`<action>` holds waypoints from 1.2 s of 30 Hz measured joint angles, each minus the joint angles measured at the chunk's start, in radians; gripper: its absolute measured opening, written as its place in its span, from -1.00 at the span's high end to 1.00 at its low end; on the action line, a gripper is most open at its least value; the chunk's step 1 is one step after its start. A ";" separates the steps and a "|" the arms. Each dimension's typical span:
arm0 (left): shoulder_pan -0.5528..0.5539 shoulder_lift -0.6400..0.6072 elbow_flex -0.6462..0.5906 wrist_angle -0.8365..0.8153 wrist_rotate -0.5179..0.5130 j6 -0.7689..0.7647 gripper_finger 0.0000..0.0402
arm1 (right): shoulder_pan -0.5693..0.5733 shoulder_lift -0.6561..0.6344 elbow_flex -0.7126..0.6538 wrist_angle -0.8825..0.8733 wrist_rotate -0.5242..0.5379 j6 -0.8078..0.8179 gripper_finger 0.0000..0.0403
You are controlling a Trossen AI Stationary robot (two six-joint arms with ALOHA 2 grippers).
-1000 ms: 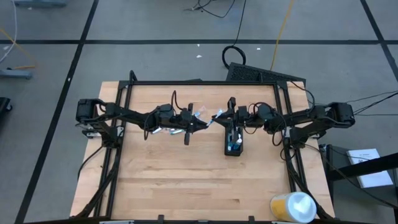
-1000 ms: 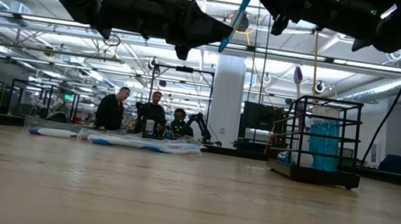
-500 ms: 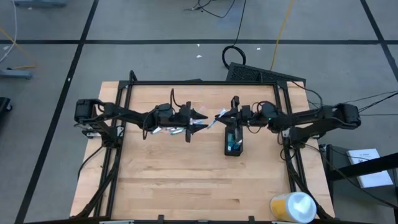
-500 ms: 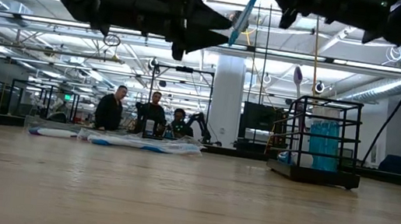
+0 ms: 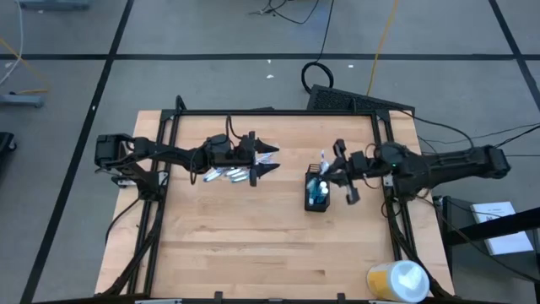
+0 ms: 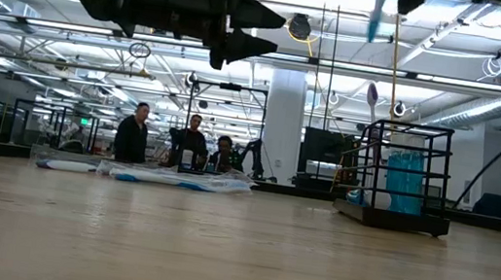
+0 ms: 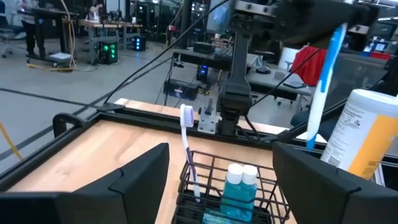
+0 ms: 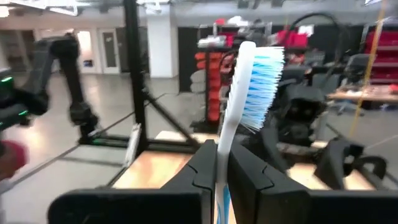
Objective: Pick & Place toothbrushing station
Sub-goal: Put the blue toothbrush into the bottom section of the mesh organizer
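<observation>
The black wire cup (image 5: pixel 316 199) stands right of the table's middle with one toothbrush (image 7: pixel 186 134) and blue tubes (image 7: pixel 241 179) upright in it. More toothbrushes (image 5: pixel 221 175) lie flat in a pile at the far left. My right gripper (image 5: pixel 331 165) hovers high beside the cup's far end, shut on a blue-and-white toothbrush (image 8: pixel 249 81). My left gripper (image 5: pixel 272 160) hangs open above the table, just right of the pile, pointing level at the cup with nothing between its fingers. My right gripper pinches the toothbrush between its two fingers on the neck (image 8: pixel 222 163), just below the bristle head. The fingers come level from the table's right and lie across the brush. It stands upright, head up, handle (image 7: pixel 317 106) hanging below the fingers, clear of the cup.
A yellow-and-white roll (image 5: pixel 396 280) stands at the table's near right corner. The dark frame rails (image 5: pixel 270 112) run along the table's far, left and right sides. Bare wood lies between the cup and the near edge. People stand in the room beyond the table.
My left gripper has opened and let go of the toothbrush that both grippers held between them. My right gripper has drawn back toward the table's right edge and risen, carrying the brush, which has swung from slanted to upright beside the cup.
</observation>
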 joint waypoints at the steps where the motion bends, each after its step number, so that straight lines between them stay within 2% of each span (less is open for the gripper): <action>1: 0.002 0.000 0.000 -0.003 0.000 -0.006 -0.43 | 0.018 -0.020 0.000 -0.037 0.016 0.004 0.93; 8: 0.003 0.000 0.000 -0.020 0.000 -0.016 -0.36 | 0.133 -0.116 0.000 -0.229 0.205 0.003 0.93; 14: 0.003 0.000 0.000 -0.035 0.000 -0.017 -0.33 | 0.194 -0.117 -0.039 -0.229 0.237 0.028 0.93; 21: 0.003 0.000 0.000 -0.048 -0.023 -0.023 -0.34 | 0.228 -0.121 -0.104 -0.221 0.363 0.080 0.93; 30: 0.003 0.000 0.000 -0.056 -0.023 -0.028 -0.34 | 0.233 -0.121 -0.177 -0.205 0.365 0.094 0.93; 36: 0.003 0.000 0.000 -0.069 -0.023 -0.031 -0.34 | 0.233 -0.121 -0.312 0.021 0.365 0.061 0.93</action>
